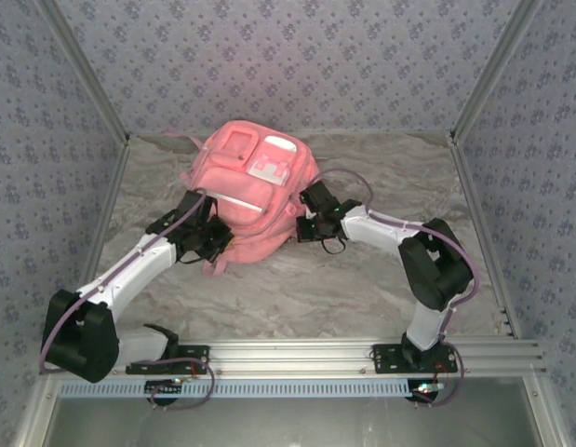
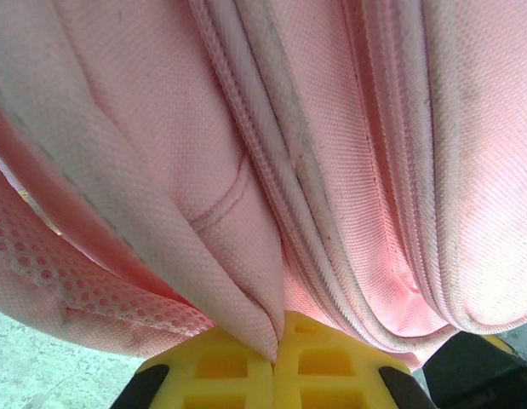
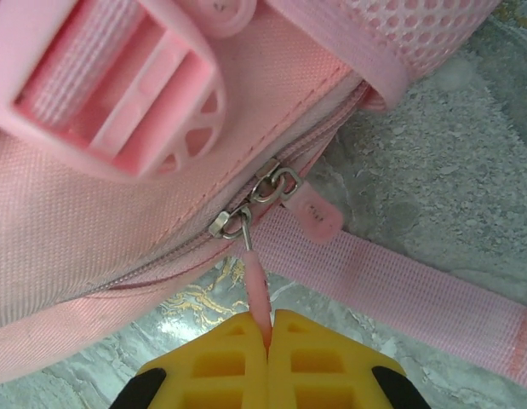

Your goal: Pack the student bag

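two clamped holds on the student bag [image 1: 250, 191]
left gripper [image 2: 273, 362] pinches fabric fold [image 2: 246, 281], 8 o'clock; right gripper [image 3: 268, 345] nips zipper pull [image 3: 257, 285], 4 o'clock.

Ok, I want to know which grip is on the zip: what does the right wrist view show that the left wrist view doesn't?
Right wrist alone: right claw shut on a thin pink zip pull tab, two metal zip sliders, a pink plastic buckle, a flat pink webbing strap. Left wrist alone: left claw shut on a fold of pink fabric, beside pink mesh. Both: the large soft pink fabric backpack and the grey marbled table.
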